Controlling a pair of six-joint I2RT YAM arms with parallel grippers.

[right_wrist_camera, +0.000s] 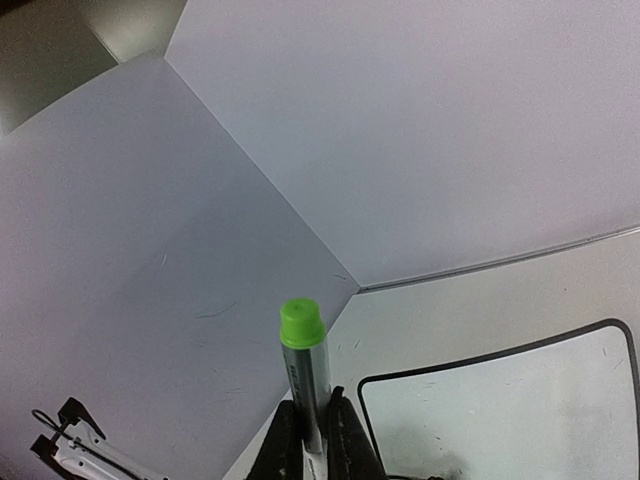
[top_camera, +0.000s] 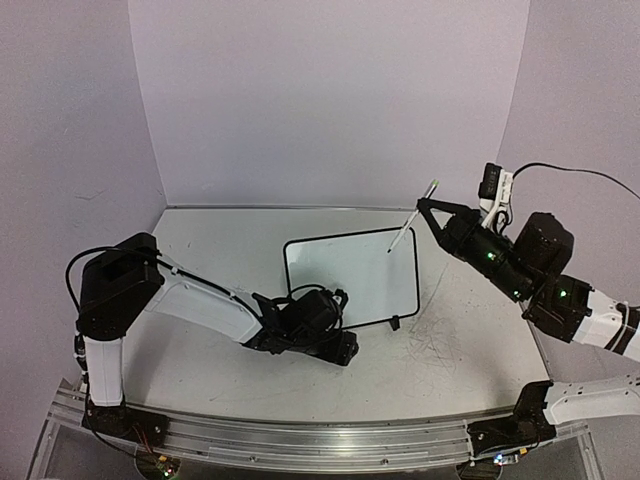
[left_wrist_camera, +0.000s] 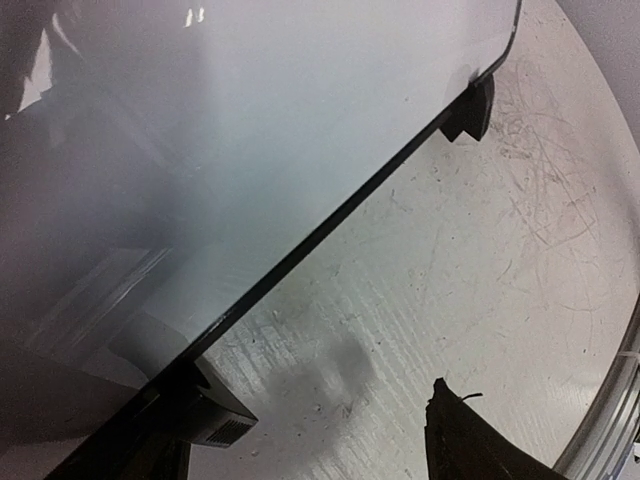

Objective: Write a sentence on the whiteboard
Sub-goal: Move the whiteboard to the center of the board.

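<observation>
Marker [right_wrist_camera: 301, 362] in the right gripper [right_wrist_camera: 316, 432] — its barrel print is unreadable.

Glossy, smooth white face on the whiteboard [top_camera: 355, 275], almost like a mirror in the left wrist view, with thin black frame [left_wrist_camera: 330, 232] and foot [left_wrist_camera: 470, 110] of matt plastic. Matt top on the table [top_camera: 230, 375], rough with grey scratches and scuffs. Smooth plastic on the marker [right_wrist_camera: 308, 395], softly shining on its green cap [right_wrist_camera: 300, 322]. Matt, paper-like lilac walls [top_camera: 330, 100]. Brushed metal on the rail [top_camera: 300, 440]; glossy plastic shells on the left arm [top_camera: 200, 305] and right arm [top_camera: 600, 325].
</observation>
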